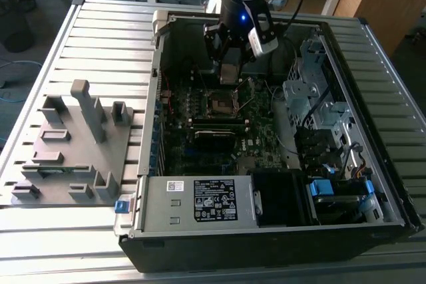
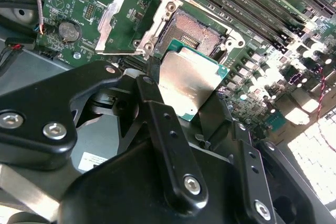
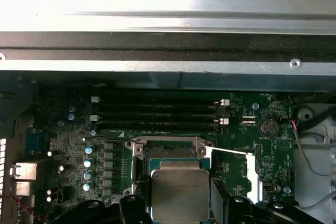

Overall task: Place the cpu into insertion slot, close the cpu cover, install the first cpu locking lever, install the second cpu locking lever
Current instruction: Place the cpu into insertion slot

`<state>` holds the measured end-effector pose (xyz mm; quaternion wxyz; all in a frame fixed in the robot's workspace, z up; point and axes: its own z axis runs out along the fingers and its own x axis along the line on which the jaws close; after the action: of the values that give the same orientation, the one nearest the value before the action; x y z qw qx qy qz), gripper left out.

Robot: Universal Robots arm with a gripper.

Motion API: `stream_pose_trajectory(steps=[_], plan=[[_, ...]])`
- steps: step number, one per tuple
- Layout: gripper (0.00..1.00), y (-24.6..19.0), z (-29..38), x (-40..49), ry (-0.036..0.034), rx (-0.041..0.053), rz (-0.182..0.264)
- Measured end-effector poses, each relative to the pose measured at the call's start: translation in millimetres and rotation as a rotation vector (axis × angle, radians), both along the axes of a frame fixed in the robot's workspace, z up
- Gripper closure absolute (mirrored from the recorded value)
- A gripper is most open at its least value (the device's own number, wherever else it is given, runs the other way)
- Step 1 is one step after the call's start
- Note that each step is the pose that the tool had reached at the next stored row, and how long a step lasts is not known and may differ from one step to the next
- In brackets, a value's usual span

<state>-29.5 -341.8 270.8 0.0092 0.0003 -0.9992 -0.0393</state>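
Exterior view, for the wide setting: an open computer case [image 1: 279, 231] on a slatted table [image 1: 100, 38], a grey fixture tray [image 1: 66, 151] close beside it on the exterior view's left, and the gripper [image 1: 228, 70] reaching down into the far half of the case, above the insertion slot [image 1: 221, 102].

Closer in both wrist views: fingers [image 2: 155, 103] clamped on the cpu [image 2: 190, 82], one on each of two opposite edges, with most of the chip's face clear between their tips. Held raised over the board, overlapping one edge of the slot, not seated in it. Metal top turned up toward the cameras, green rim showing around it. Square, so no long axis to name. In the first wrist view, edges of the cpu [image 3: 180, 190] roughly parallel to the slot's silver rim, and lying about flat with the board.

Added by the second wrist view: the bare contact field inside the slot, and the cpu cover [image 2: 123, 19] swung open just beside it, green board visible through its cut-out.

Added by the first wrist view: memory slots [image 3: 157, 113] lying between the insertion slot and a silver metal wall, and a coin battery [image 3: 269, 126] near the cover.
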Motion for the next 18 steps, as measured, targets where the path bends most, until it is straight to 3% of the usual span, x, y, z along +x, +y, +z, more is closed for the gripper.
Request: stream_pose_trajectory(steps=[18], plan=[[0.46,0.0,-9.4,0.0,-0.0001,0.0002,0.005]])
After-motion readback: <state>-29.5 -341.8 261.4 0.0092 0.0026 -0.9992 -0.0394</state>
